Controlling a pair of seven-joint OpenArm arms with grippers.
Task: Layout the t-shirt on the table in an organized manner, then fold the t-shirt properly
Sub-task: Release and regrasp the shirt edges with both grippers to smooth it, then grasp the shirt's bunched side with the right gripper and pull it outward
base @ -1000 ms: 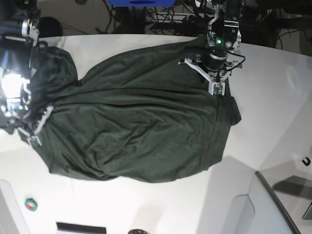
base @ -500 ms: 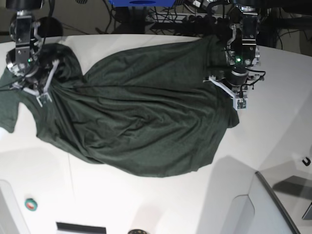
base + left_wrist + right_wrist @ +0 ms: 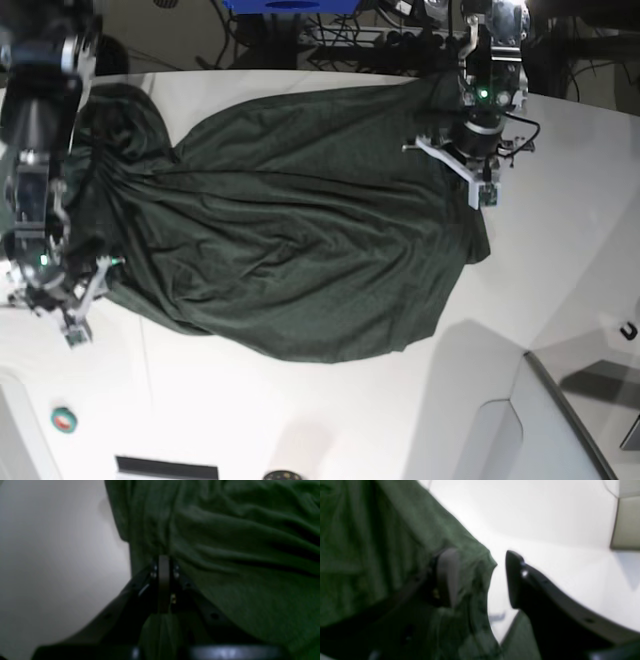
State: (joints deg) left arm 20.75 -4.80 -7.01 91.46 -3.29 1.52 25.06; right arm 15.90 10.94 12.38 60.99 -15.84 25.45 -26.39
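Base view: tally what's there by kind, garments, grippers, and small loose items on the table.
Garments: 1, the t-shirt
Grippers: 2, left gripper, right gripper
Small loose items: 2, a round green-and-red object and a small black hook-shaped piece, both on the table
Total: 5

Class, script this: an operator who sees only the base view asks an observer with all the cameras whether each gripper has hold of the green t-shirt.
Operator: On base I can't see the jaws. Is the left gripper closed on the t-shirt?
Observer: Yes. The left wrist view shows its jaws shut together, with shirt folds bunching into the tip.
Operator: And the right gripper?
Observer: Open. The right wrist view shows its jaws apart, with a shirt edge lying loose between them, not clamped.
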